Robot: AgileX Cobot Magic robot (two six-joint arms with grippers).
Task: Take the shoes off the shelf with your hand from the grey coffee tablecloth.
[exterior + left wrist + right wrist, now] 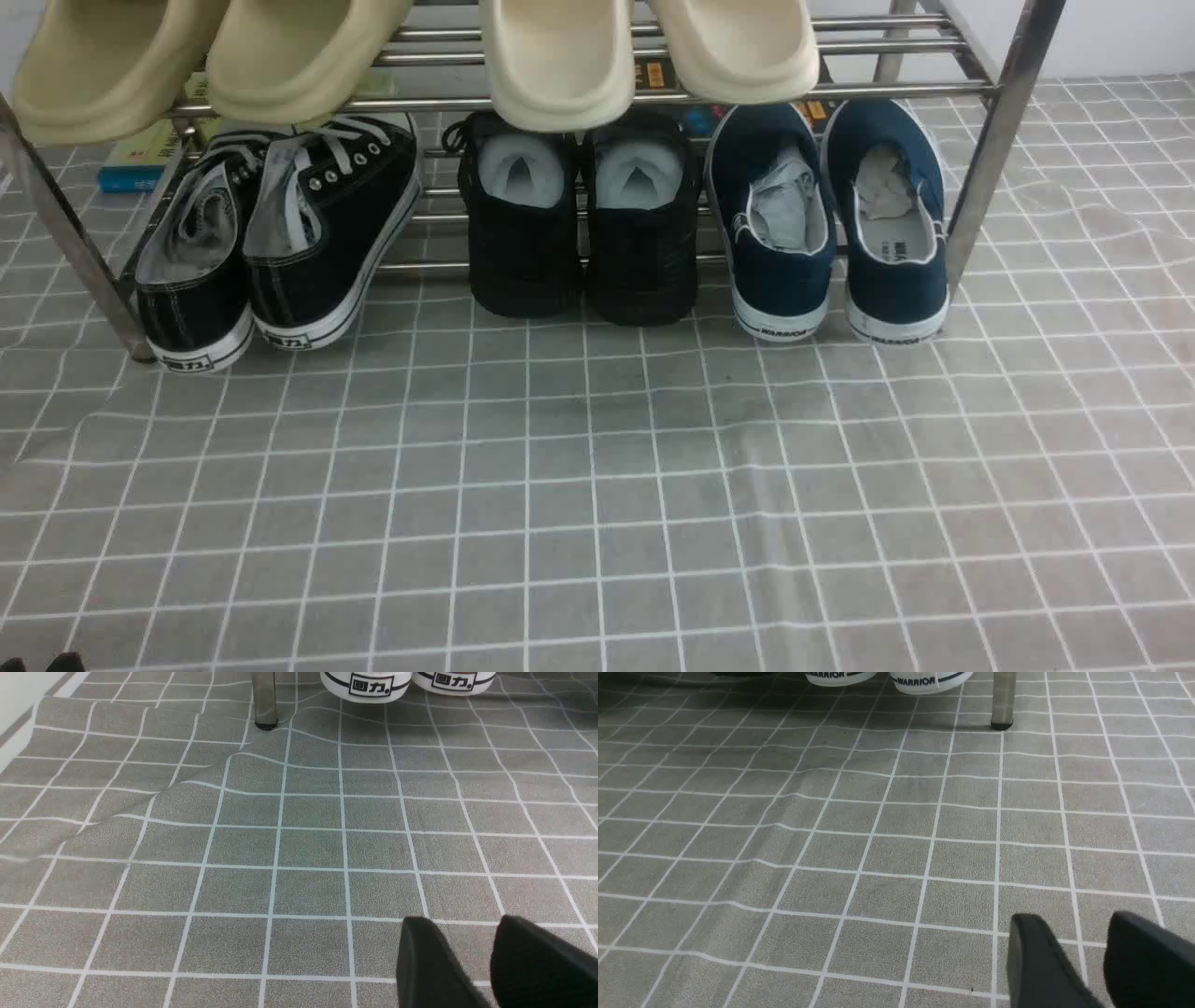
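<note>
White wall (1120,37) behind, plain. Blue-edged books (140,168) stacked low at left. Light soft, even.

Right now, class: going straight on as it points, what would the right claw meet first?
Ahead of the right claw lies only bare tablecloth; beyond it, probably the shelf leg beside the navy shoes; depth unclear.
</note>
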